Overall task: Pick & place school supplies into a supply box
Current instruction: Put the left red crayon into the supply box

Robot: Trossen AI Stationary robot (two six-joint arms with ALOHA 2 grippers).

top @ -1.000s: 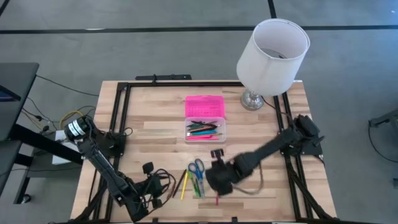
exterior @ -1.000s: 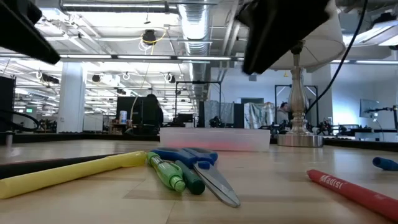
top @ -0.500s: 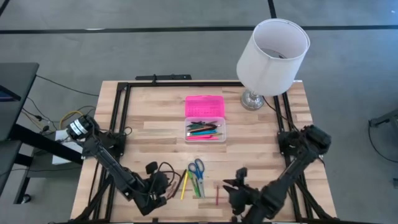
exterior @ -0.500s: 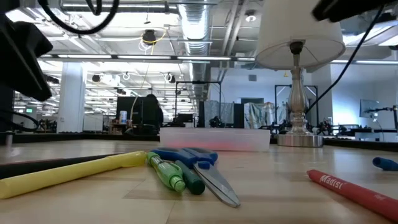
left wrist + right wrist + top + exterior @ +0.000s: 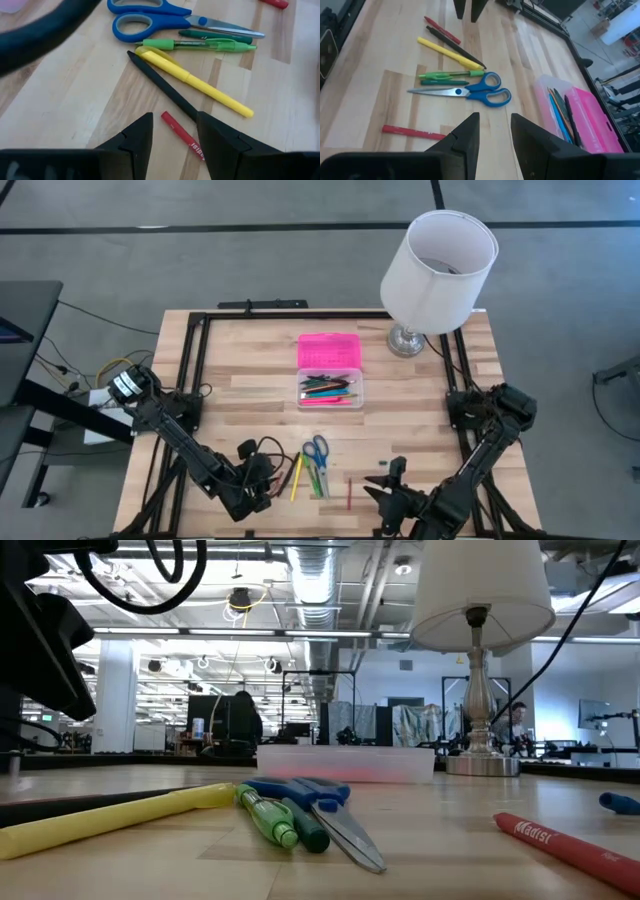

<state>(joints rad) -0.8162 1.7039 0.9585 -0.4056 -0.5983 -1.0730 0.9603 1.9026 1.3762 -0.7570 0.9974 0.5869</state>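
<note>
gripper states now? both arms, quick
Left gripper: open, empty, above the short red crayon.
Right gripper: open, empty, back near the table's front edge.

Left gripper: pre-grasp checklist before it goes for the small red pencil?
1. Left gripper open: ok.
2. Short red pencil lined up between its fingers: ok.
3. Nothing on top of that pencil; black pencil lies beside it, whether touching: cannot tell.
4. Supply box open, pink lid flipped back: ok.
5. Right gripper away from the pile, nothing held: ok.
6. Scissors out of the approach path: ok.
</note>
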